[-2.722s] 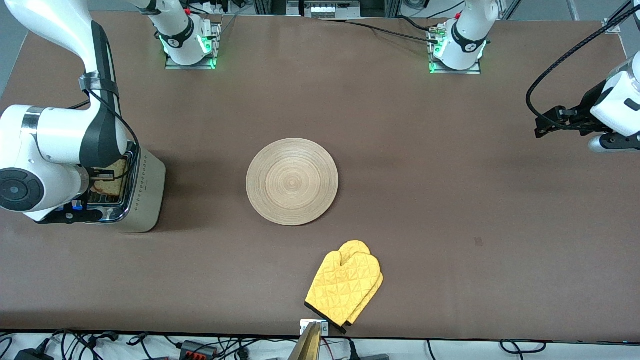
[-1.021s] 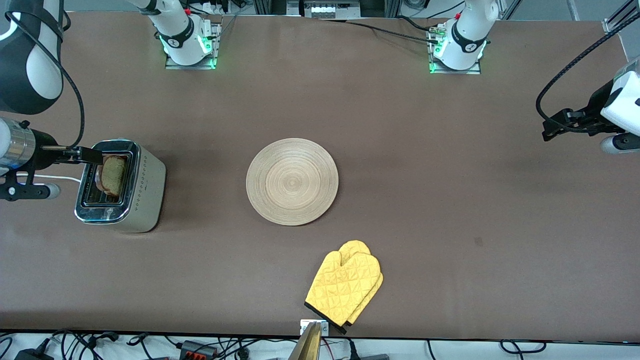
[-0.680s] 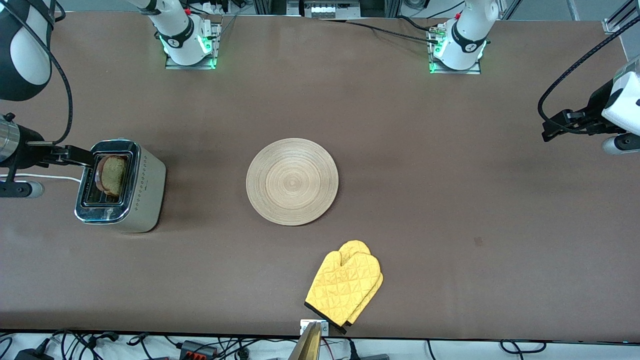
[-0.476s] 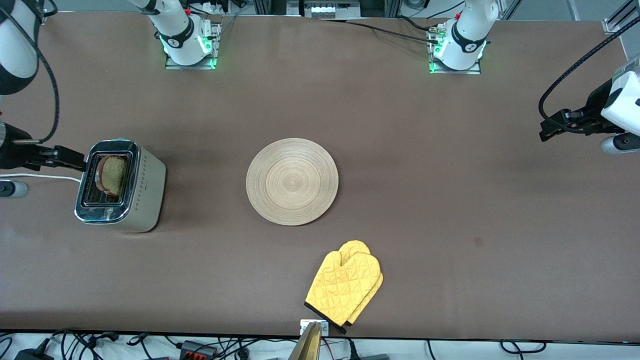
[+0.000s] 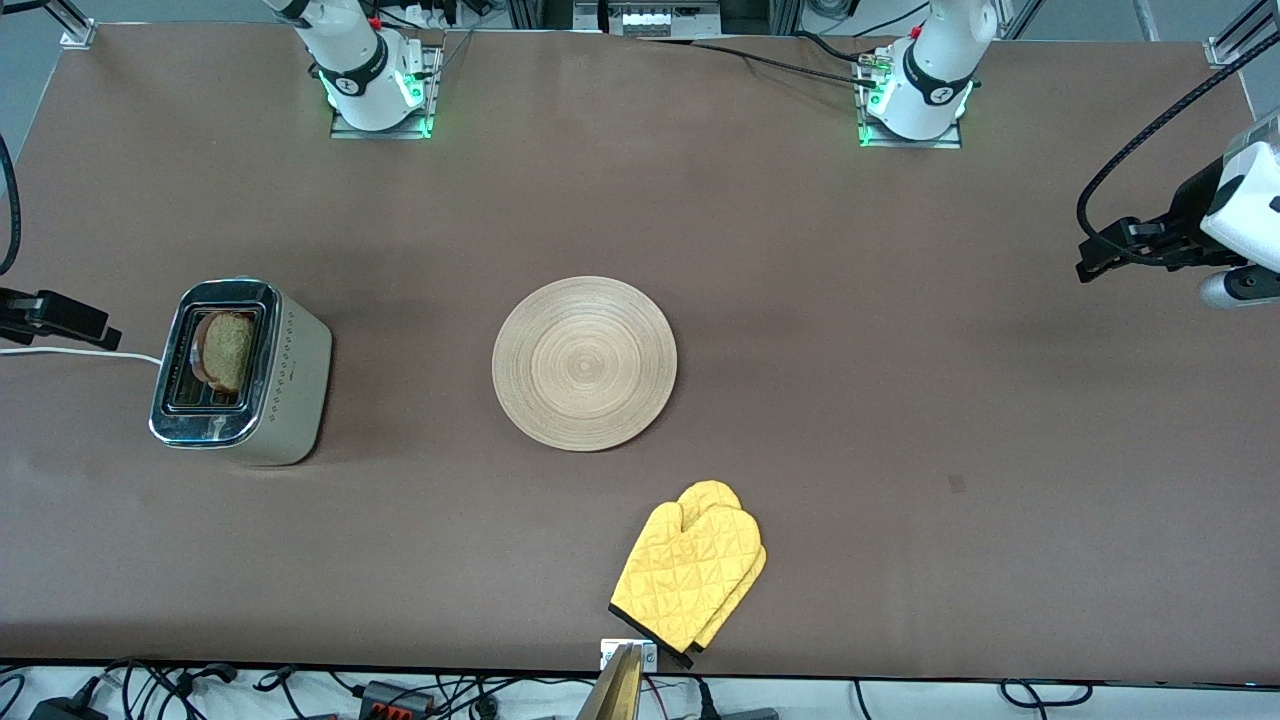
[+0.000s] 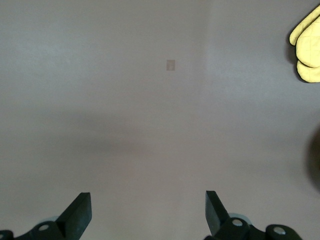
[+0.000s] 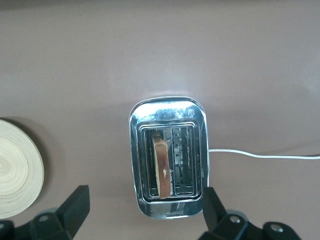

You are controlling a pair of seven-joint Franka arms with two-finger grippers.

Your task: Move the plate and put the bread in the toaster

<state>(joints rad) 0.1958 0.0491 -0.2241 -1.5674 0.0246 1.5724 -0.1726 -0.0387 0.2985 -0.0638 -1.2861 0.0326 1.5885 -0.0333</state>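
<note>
At the right arm's end of the table, the right gripper (image 5: 60, 315) is seen at the edge of the front view, over the white cord (image 5: 90, 352) beside the toaster (image 5: 245, 375); in the right wrist view its fingers (image 7: 75, 205) are spread fully apart and nothing is held or touched. The toaster stands upright, and the bread (image 5: 222, 350) is lodged on edge in one slot, its brown crust (image 7: 161, 167) showing above the chrome top. The slice is judged to be light, soft and crumbly, so it would best be pinched gently by the exposed upper edge, across its thin faces. Toward the middle of the table the plate (image 5: 584, 363) lies flat, well apart from the toaster. It is judged to be stiff, fairly light and smooth, lying too low to be pinched from above, so it would best be taken at the rim or slid. Nearer the front camera, a pair of yellow oven mitts (image 5: 690, 573) is laid close to the table's edge. At the left arm's end, the left gripper (image 5: 1125, 248) is held waiting above bare tabletop, with its fingers (image 6: 80, 212) wide apart and empty in the left wrist view.
</note>
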